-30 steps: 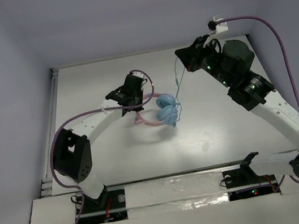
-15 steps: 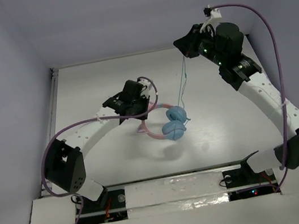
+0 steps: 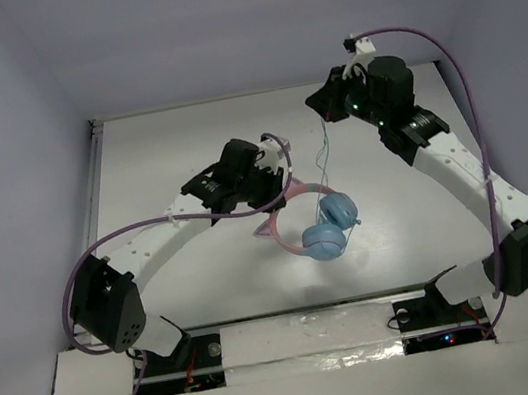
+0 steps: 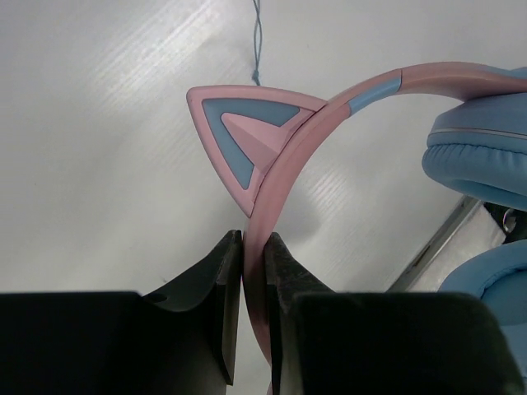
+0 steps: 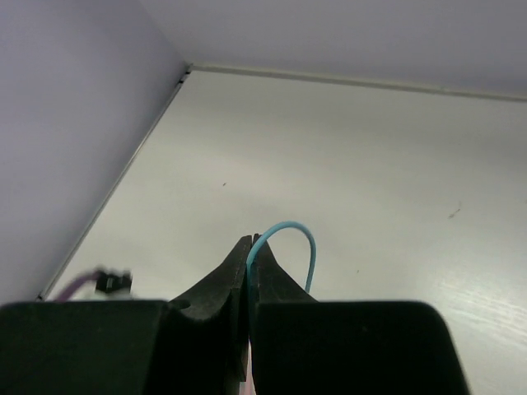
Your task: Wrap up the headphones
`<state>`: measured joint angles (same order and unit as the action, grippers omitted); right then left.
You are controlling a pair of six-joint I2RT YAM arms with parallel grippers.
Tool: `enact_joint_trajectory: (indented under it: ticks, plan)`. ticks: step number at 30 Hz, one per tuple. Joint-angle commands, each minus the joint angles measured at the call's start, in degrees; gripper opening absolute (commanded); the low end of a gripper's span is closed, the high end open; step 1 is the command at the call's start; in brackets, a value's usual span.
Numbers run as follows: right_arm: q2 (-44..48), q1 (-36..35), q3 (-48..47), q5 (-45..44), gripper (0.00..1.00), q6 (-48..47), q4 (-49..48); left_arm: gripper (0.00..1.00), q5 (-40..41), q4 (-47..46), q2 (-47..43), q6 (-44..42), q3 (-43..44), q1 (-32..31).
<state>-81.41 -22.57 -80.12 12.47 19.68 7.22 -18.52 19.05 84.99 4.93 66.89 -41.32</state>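
Observation:
The headphones (image 3: 328, 227) have two round light blue ear cups and a pink headband (image 3: 296, 192). They hang above the middle of the table. My left gripper (image 3: 276, 180) is shut on the pink headband (image 4: 284, 164), just below a pink and blue cat ear (image 4: 247, 136). The blue ear cups (image 4: 482, 156) hang at the right of the left wrist view. My right gripper (image 3: 324, 111) is held high at the back right, shut on the thin light blue cable (image 5: 284, 239). The cable (image 3: 322, 157) runs down from it to the ear cups.
The white table (image 3: 165, 153) is boxed in by pale walls at the back and both sides. A metal rail (image 3: 91, 196) runs along its left edge. Purple arm cables (image 3: 453, 54) loop over both arms.
My left gripper has carried the headphones right and toward the near edge, with the ear cups swinging lower right. My right gripper has come down, still holding the cable.

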Motion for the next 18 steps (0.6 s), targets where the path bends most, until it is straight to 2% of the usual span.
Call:
enact_joint_trajectory:
  ticks: [1,5,8,11,18]
  plan:
    - [10.0,-0.1,3.7,3.3,0.00,-0.3,-4.8,0.00,2.7,-7.4,-3.2,4.5,5.0,0.2]
    - [16.8,-2.3,6.0,7.6,0.00,-1.4,-1.4,0.00,3.6,-11.9,-2.3,7.8,7.0,0.2]
    - [19.2,-7.9,6.2,6.0,0.00,-4.8,3.5,0.00,3.9,-15.5,-1.8,9.5,8.2,0.2]
    - [18.5,-13.6,3.5,0.7,0.00,-8.4,8.8,0.00,3.6,-18.7,-2.3,10.9,7.8,0.2]
    - [12.2,-15.1,0.9,-0.4,0.00,-9.6,11.7,0.00,-1.1,-18.5,-0.4,10.7,8.8,-2.3]
